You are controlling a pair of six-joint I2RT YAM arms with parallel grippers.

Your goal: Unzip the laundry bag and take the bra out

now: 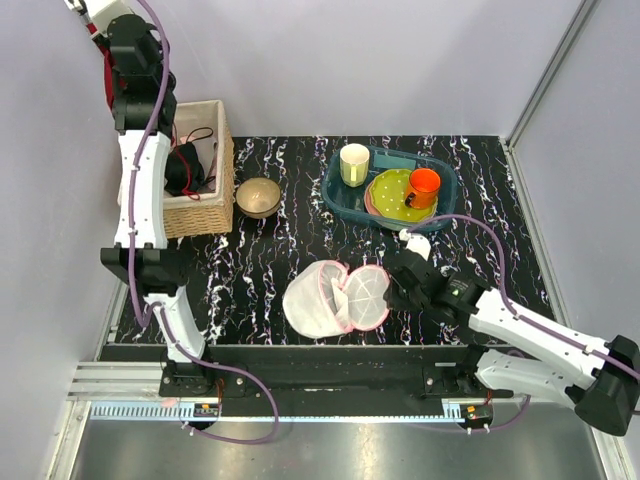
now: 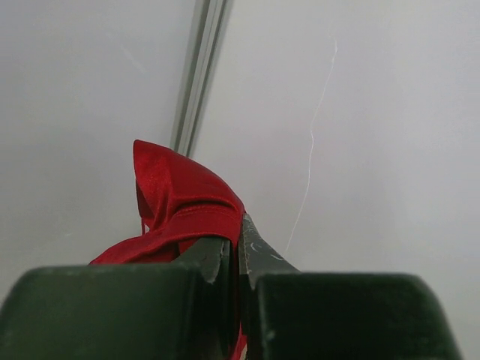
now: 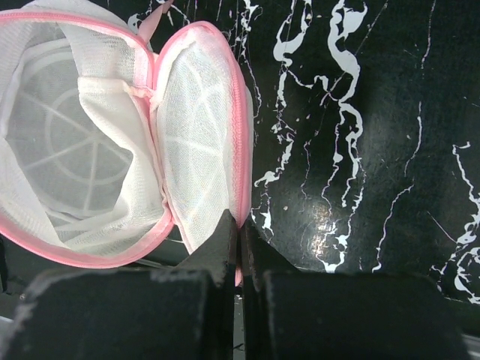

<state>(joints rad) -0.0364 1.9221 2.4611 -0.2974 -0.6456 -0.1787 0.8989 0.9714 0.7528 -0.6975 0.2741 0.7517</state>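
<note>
Jaws: left tight on bra, right tight on laundry bag trim.

Marbled table; laundry bag, basket, bowl, tray

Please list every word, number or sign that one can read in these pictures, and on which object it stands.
None is readable.
The small tag at the left arm's base is too small to read.
The laundry bag, bra and orange mug show no print.
</note>
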